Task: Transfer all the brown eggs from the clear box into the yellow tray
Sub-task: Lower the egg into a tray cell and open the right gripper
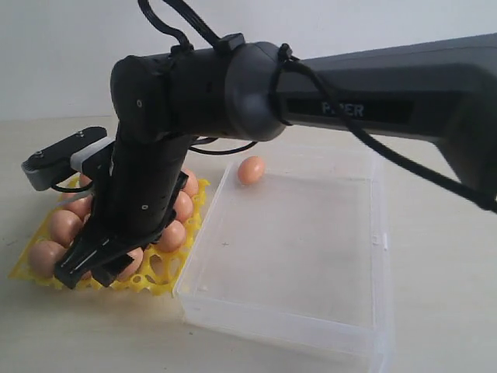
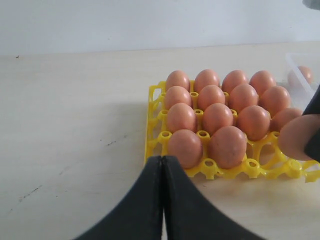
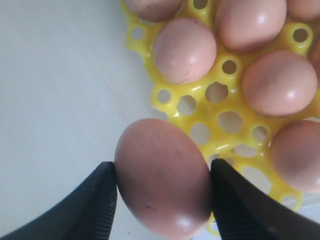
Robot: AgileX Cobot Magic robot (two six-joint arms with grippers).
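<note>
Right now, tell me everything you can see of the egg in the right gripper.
The held egg is smooth, orange-brown and oval, with a few tiny dark specks and no visible crack. The right gripper clamps it by its two long sides between black ribbed fingers, jaws spread wide around it. It hangs over an unfilled stretch at the outer edge of the yellow tray. Only the fingers clearly touch it; whether its underside meets the tray is hidden.

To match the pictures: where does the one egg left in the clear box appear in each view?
Exterior: egg in the box's far left corner.
Left wrist: egg behind the box wall, past the yellow tray.
Right wrist: not in it.
Shared landmark: yellow tray.
</note>
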